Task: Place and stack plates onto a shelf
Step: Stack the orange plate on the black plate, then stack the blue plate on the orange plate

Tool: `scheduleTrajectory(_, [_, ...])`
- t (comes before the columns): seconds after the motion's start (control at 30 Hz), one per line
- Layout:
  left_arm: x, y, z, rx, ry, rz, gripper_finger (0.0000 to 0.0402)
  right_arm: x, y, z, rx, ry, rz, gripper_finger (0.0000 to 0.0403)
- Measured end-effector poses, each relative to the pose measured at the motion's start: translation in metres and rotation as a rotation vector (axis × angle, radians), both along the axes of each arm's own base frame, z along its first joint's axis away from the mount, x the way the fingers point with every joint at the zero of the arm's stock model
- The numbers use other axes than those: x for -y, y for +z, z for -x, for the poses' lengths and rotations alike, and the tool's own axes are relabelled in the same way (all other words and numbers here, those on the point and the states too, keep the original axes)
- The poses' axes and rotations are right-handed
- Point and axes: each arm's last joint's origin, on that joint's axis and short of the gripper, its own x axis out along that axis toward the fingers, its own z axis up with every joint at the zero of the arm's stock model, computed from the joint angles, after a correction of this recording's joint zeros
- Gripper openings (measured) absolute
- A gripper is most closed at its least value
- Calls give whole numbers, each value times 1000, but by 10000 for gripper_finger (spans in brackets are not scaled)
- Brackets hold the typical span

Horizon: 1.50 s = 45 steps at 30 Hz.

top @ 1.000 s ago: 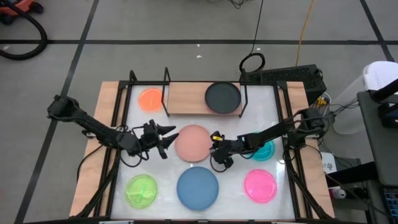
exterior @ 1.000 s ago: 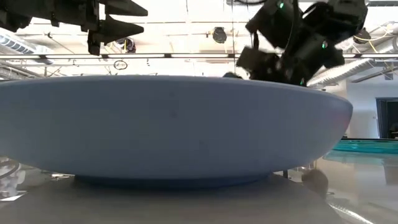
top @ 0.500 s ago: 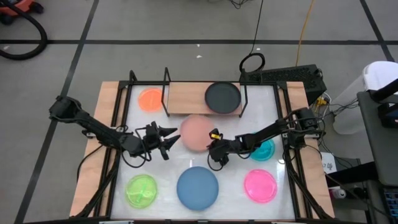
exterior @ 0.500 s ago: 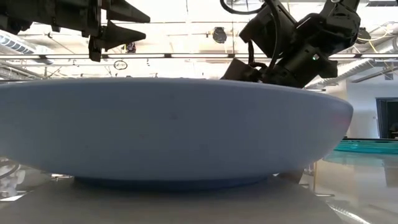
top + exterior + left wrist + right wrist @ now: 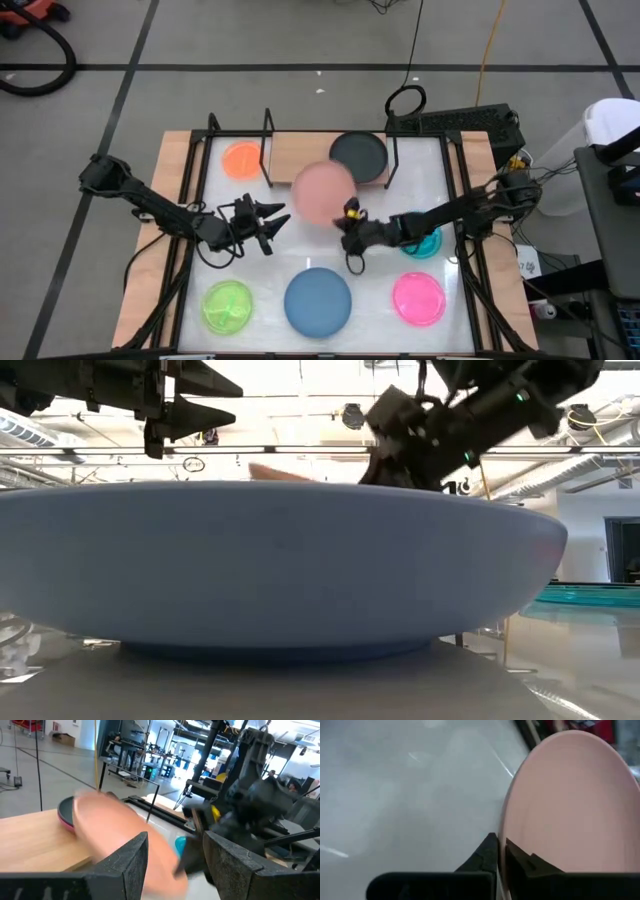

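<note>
The salmon plate (image 5: pixel 323 192) hangs tilted over the shelf's (image 5: pixel 300 152) near edge, with my right gripper (image 5: pixel 347 222) shut on its rim. On the shelf's right half a black plate (image 5: pixel 358 155) lies on a magenta plate (image 5: pixel 65 821). An orange plate (image 5: pixel 241 159) rests on the white table, left of the shelf. Flat on the table are the blue (image 5: pixel 318 302), lime green (image 5: pixel 228 306), hot pink (image 5: pixel 417 298) and teal (image 5: pixel 428 243) plates. My left gripper (image 5: pixel 276 223) stands open, left of the salmon plate. My right gripper pinches the salmon plate's rim (image 5: pixel 506 836) between its two fingers, on the side toward the table's near right. The fingers come in slanting from the right. The plate is lifted clear of the table and stands tilted, its free edge (image 5: pixel 285 473) reaching toward the shelf.
Thin black uprights (image 5: pixel 267 148) (image 5: pixel 392 150) stand at the shelf's ends. The table has wooden side edges (image 5: pixel 172 200). Cables and a black box (image 5: pixel 455 122) lie beyond the far right corner. The blue plate fills the low view.
My right gripper has moved toward the table's far edge and upward with the salmon plate. The plate, lying flat on the table's middle a second ago, is now lifted clear, tipped up and over the shelf's near edge.
</note>
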Motion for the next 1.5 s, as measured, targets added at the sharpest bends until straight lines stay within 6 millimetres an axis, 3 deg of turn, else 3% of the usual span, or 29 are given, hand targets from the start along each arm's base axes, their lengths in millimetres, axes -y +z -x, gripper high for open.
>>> scheduleTrajectory(0.17, [0,0,0,4,0,9,195,38,36,7,116,-158,13,1])
scheduleTrajectory(0.33, [0,0,0,8,-1,16,195,86,54,21,163,-338,-28,1])
scheduleTrajectory(0.47, [0,0,0,7,-2,16,195,114,49,35,94,-372,-203,1])
scheduleTrajectory(0.6, [0,0,0,5,1,11,195,128,39,45,7,-369,-385,1])
scheduleTrajectory(0.83, [-1,0,-1,5,5,11,195,135,35,47,1,-406,-417,11])
scheduleTrajectory(1.2, [1,0,0,7,-22,18,195,133,35,46,-12,-368,-443,82])
scheduleTrajectory(1.37, [2,0,-1,9,-60,24,195,126,35,45,-24,-331,-456,115])
scheduleTrajectory(1.5, [4,-2,-2,-1,-132,38,195,110,50,47,20,-261,-449,128])
